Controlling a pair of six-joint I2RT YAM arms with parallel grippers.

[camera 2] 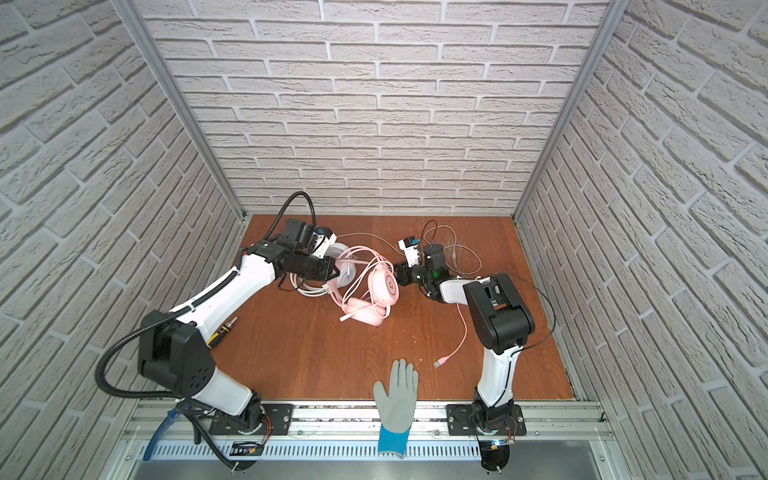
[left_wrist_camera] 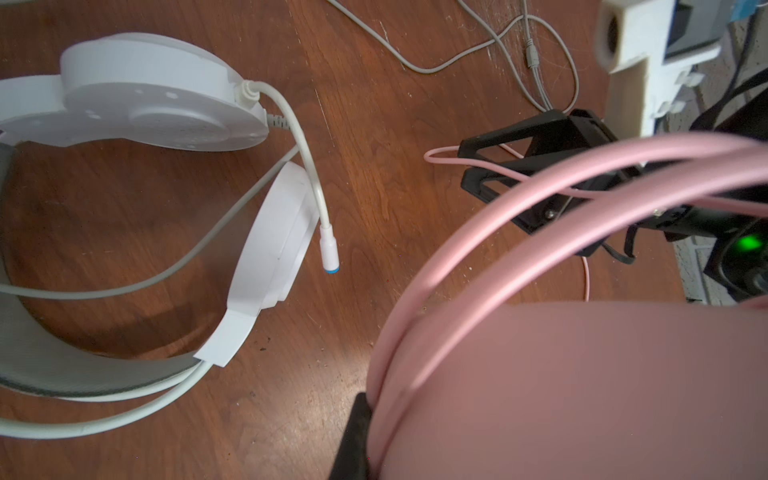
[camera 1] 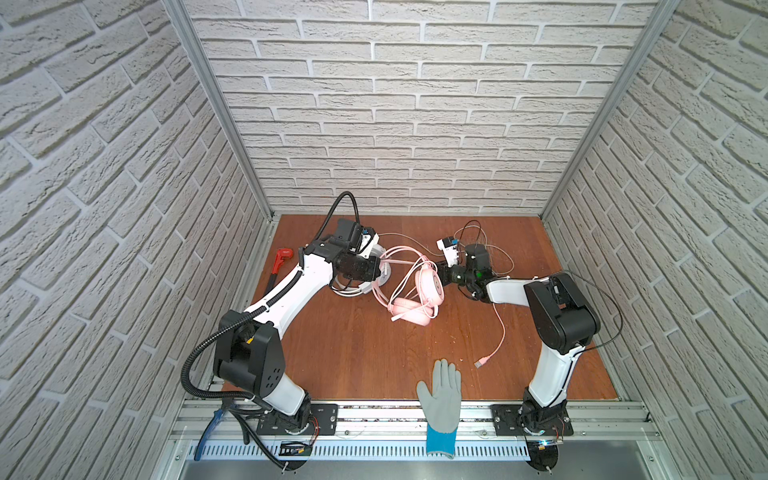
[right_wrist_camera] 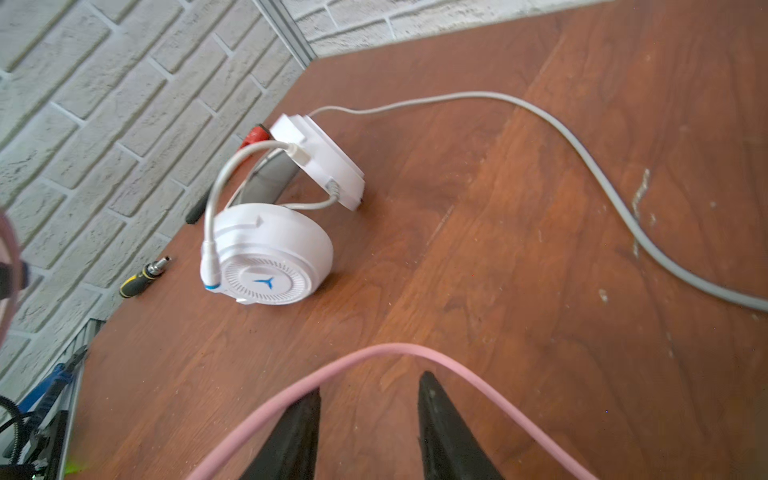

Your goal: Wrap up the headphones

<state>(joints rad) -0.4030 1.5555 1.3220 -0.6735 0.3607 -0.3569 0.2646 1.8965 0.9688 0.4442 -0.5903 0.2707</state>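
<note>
Closest to the lens in both top views, a grey work glove [camera 1: 440, 399] lies over the front rail at bottom centre. At the left edge of the tabletop [camera 1: 353, 357] sits a red pipe wrench [camera 1: 283, 255], no part of this job. Moving right, my left fingers [left_wrist_camera: 353, 440] are pressed together on the headband of the pink headset [camera 1: 430, 284], which sits mid-frame with one earcup upright and the other flat on the wood. Just left of it, under that wrist, the white headset [right_wrist_camera: 270, 266] lies untouched, its grey cable [right_wrist_camera: 582, 137] straying toward the back wall. Right of centre, my right fingers [right_wrist_camera: 444, 432] stand apart; the pink cable [right_wrist_camera: 395, 347] arcs just past their tips, not pinched. Its slack trails to the lower right and ends in a plug [camera 1: 481, 362]. I judge I'm well along in winding the pink cable, with several turns already round the pink headset. Next I'd close the right fingers on that cable and carry it round the headband, drawing in the tail without tugging the headset from the left grip.
</note>
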